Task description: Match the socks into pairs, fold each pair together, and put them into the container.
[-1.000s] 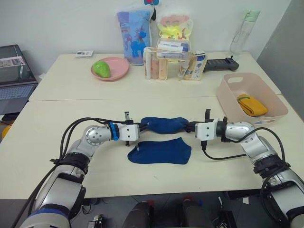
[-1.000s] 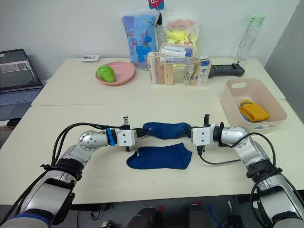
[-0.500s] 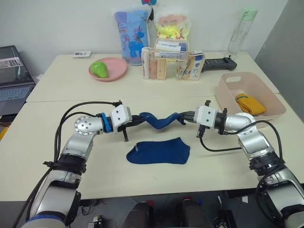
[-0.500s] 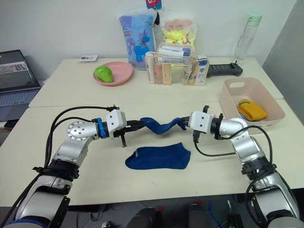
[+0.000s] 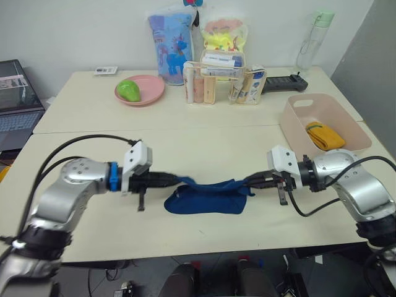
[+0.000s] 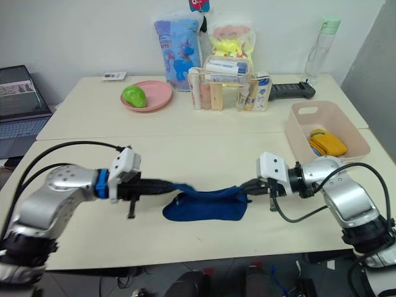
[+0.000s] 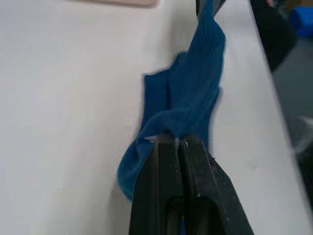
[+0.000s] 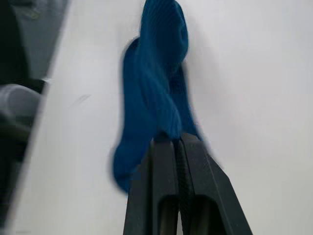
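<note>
Left eye view: the left gripper (image 5: 178, 180) and right gripper (image 5: 250, 182) have raised the stretched navy sock (image 5: 213, 185) over its mate (image 5: 204, 203), pairing them for folding near the container (image 5: 297, 127). Wrist views: both grippers' fingers (image 7: 166, 147) clamp the sock's ends.

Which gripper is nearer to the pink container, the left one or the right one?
The right gripper. It holds one end of a navy sock near the pink container. The left gripper holds the other end, across the table.
</note>
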